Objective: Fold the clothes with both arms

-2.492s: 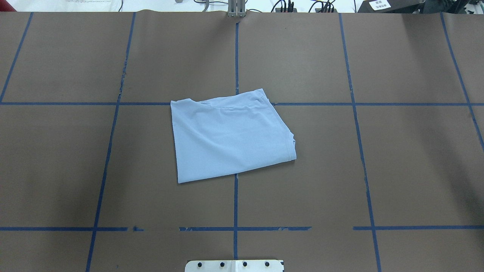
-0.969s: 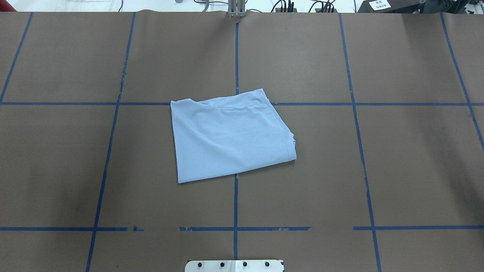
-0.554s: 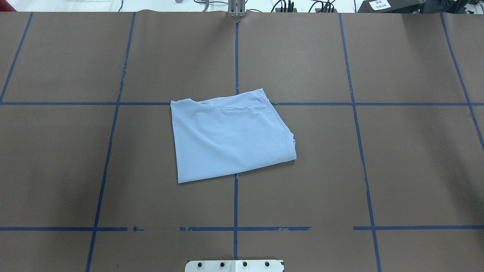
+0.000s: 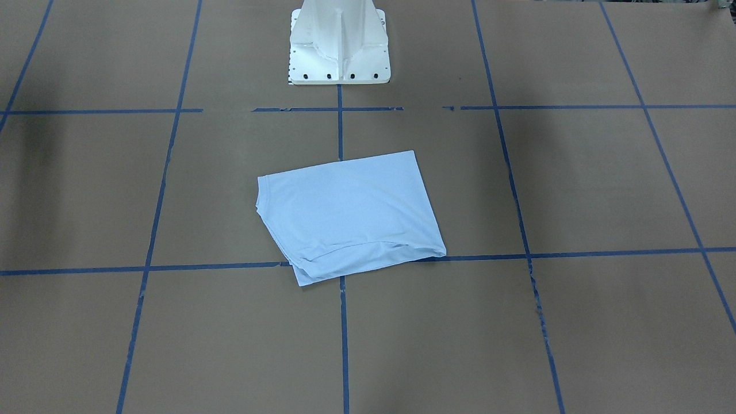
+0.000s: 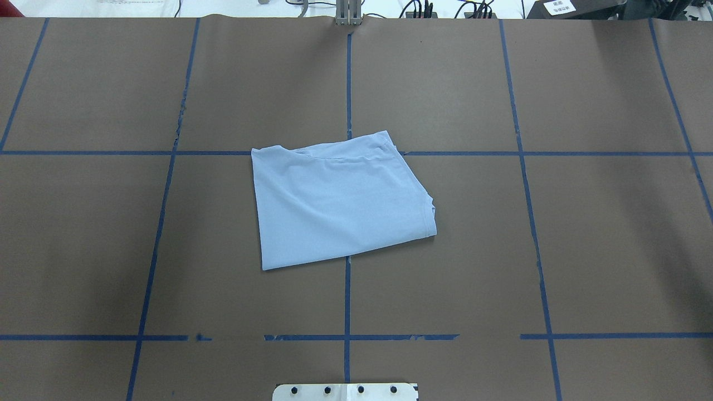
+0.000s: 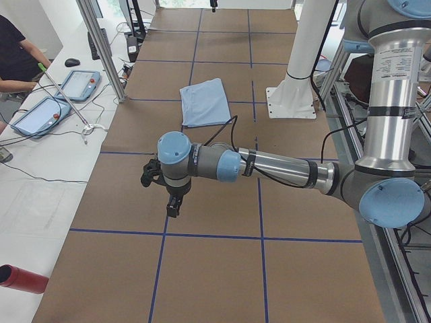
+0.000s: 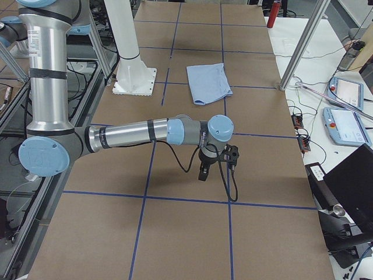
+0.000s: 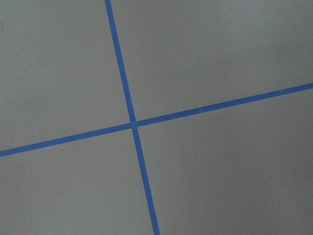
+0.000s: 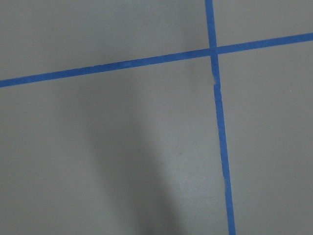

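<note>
The light blue T-shirt (image 5: 340,200) lies folded into a rough rectangle at the middle of the brown table, also seen in the front-facing view (image 4: 351,215) and both side views (image 6: 204,102) (image 7: 208,83). Neither arm is near it. My left gripper (image 6: 174,205) hangs over the table's left end, far from the shirt; it shows only in the left side view and I cannot tell whether it is open or closed. My right gripper (image 7: 203,173) hangs over the right end, seen in the right side view and at the top edge of the left side view, and whether it is open or closed is unclear too. Both wrist views show only bare table and blue tape.
The white pedestal base (image 4: 339,46) stands behind the shirt on the robot's side. Blue tape lines (image 5: 347,301) grid the brown table. A person's arm (image 6: 17,64) rests at a side desk with tablets (image 6: 40,116). A red bottle (image 6: 23,278) lies on that desk.
</note>
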Robot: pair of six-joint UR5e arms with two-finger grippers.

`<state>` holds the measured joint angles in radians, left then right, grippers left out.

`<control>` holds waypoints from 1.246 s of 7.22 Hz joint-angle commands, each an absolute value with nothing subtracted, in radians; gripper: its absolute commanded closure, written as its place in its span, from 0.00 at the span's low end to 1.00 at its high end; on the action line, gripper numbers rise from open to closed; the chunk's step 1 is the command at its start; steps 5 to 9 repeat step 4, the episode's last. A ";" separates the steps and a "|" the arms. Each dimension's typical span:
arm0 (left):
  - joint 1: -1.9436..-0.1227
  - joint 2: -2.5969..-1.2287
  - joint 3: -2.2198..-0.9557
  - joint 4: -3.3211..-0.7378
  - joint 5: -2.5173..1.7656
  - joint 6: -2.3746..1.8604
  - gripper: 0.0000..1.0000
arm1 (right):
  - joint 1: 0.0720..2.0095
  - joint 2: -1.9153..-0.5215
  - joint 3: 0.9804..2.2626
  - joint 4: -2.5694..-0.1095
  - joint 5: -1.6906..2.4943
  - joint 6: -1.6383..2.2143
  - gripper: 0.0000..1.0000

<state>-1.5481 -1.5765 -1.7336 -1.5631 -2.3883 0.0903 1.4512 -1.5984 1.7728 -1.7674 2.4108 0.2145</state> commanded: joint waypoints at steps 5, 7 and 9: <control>-1.549 -1.585 -1.738 -1.562 -2.387 0.089 0.00 | 1.451 -1.598 1.772 -1.767 2.411 0.215 0.00; -1.549 -1.585 -1.738 -1.562 -2.387 0.089 0.00 | 1.451 -1.598 1.772 -1.767 2.411 0.215 0.00; -1.549 -1.585 -1.738 -1.562 -2.387 0.089 0.00 | 1.451 -1.598 1.772 -1.767 2.411 0.215 0.00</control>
